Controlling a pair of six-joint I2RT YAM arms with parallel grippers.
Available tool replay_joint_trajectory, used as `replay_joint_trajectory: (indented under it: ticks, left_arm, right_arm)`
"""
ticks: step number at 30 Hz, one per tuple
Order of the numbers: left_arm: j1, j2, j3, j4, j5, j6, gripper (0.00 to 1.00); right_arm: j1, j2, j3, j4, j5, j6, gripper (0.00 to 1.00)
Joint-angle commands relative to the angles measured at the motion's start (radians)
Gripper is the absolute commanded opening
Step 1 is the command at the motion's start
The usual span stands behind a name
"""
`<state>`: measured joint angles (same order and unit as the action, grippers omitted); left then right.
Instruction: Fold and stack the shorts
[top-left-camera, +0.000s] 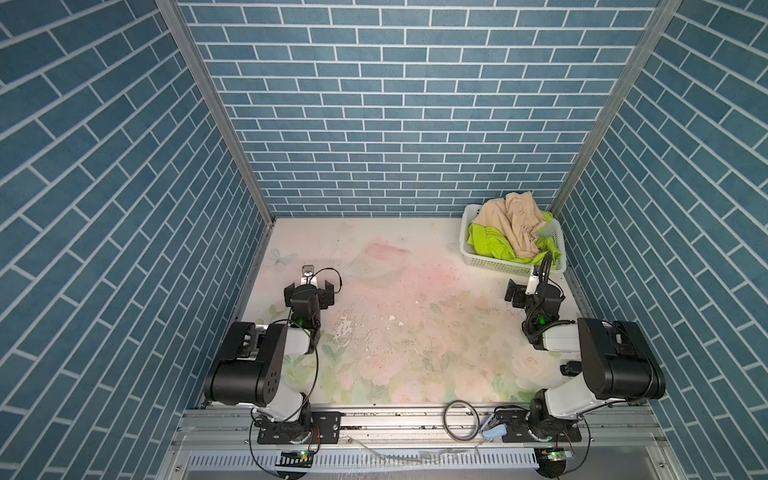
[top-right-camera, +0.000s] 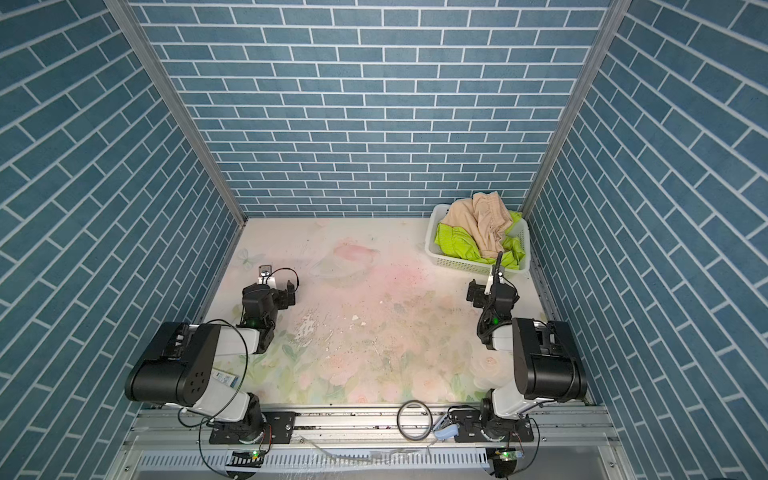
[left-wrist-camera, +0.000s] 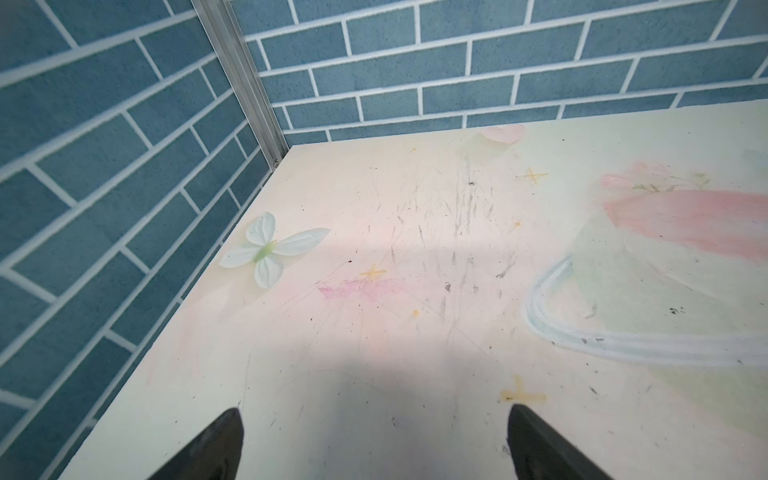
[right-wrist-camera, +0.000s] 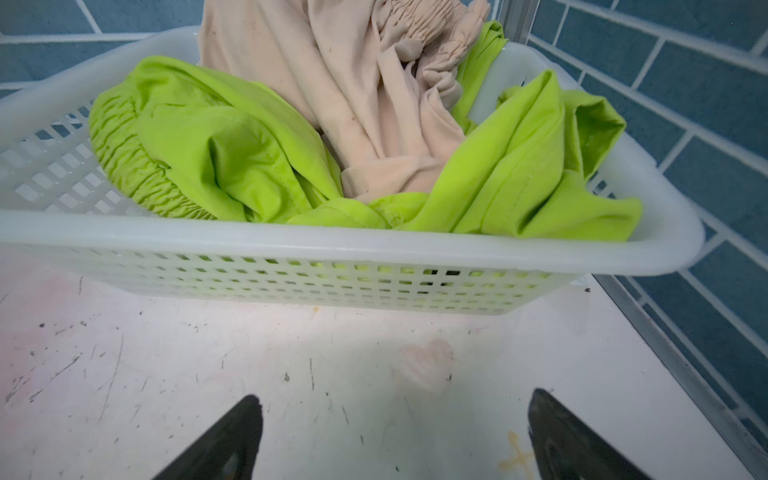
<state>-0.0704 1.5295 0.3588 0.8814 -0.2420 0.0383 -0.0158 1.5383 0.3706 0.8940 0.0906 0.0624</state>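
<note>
Both pairs of shorts lie crumpled in a white perforated basket at the table's far right corner. The beige pair is heaped on top. The lime-green pair lies under and around it, its gathered waistband showing in the right wrist view. My right gripper hovers open over bare table just in front of the basket. Over the left side of the table, far from the basket, my left gripper is open and empty.
The floral-printed table is boxed in by blue brick walls on three sides, with metal posts in the far corners. A loose cable ring and a pale blue object rest on the front rail beside the right arm's base.
</note>
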Motion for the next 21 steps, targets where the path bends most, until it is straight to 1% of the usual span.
replay_joint_trajectory:
  ticks: [1,21]
  left_arm:
    - [0.006,-0.003,0.014,0.011,-0.002,0.005,1.0]
    - [0.006,-0.002,0.014,0.011,0.0,0.005,1.0]
  right_arm:
    - [-0.003,0.003,0.012,-0.008,-0.004,-0.019,0.99]
    - [-0.009,0.003,0.019,-0.017,-0.011,-0.015,0.99]
